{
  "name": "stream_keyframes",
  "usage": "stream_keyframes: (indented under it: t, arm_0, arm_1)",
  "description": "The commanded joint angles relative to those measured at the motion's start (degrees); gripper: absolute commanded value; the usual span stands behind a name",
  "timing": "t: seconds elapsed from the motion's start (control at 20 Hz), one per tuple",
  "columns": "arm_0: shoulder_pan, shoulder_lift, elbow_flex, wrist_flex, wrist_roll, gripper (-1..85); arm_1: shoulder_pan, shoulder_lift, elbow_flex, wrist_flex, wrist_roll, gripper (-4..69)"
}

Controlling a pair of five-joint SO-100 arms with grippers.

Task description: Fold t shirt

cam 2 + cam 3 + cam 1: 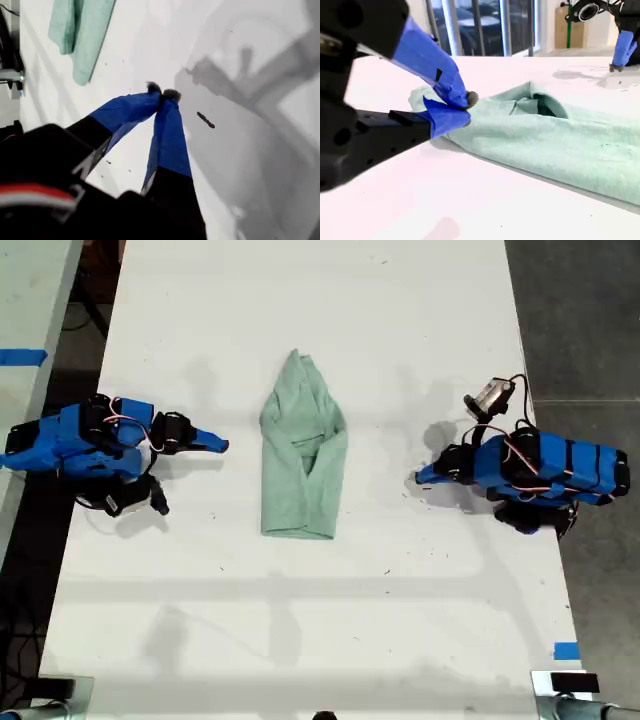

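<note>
Tool one: my first gripper [162,94], jaws wrapped in blue tape, closed tip to tip with nothing between them. It hangs just above the white flat worktop [300,620] at the exterior view's right [420,478], pointing towards the cloth and well apart from it. A small dark fleck [205,120] lies on the worktop close to its tips.

Tool two: my second gripper [466,107], same blue-taped build, jaws drawn together and gripping nothing. It sits low over the worktop at the exterior view's left [222,445], aimed at the garment, near its edge but not touching it.

Item: pale mint-green soft cloth t shirt [300,455], folded into a narrow lengthwise bundle.
- Position: flat on the worktop, middle of the exterior view, between the two tools.
- Form: tapers to a point at the exterior view's upper end; straight folded edge at the lower end; wrinkled, with a pocket-like fold near its centre.
- Also seen: in the first wrist view one end shows at a distance [80,30]; in the second wrist view it fills the ground beyond the jaws [560,145].

Sundry: blue tape marker [566,650] on the worktop's edge, exterior view's lower right.
</note>
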Motion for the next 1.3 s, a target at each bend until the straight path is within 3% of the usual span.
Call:
stream_keyframes:
  t: [0.0, 0.1, 1.25]
  arm_0:
    - [-0.62, 0.35, 0.53, 0.53, -1.58, -0.2]
    - [-0.35, 0.44, 0.26, 2.55, -4.39, -0.2]
    - [-0.35, 0.44, 0.26, 2.55, -4.39, -0.2]
  arm_1:
    - [-0.09, 0.88, 3.16, 0.79, -1.23, 1.7]
    - [-0.09, 0.88, 3.16, 0.79, -1.14, 1.7]
    - [0.44, 0.79, 3.25, 1.05, -0.35, 1.8]
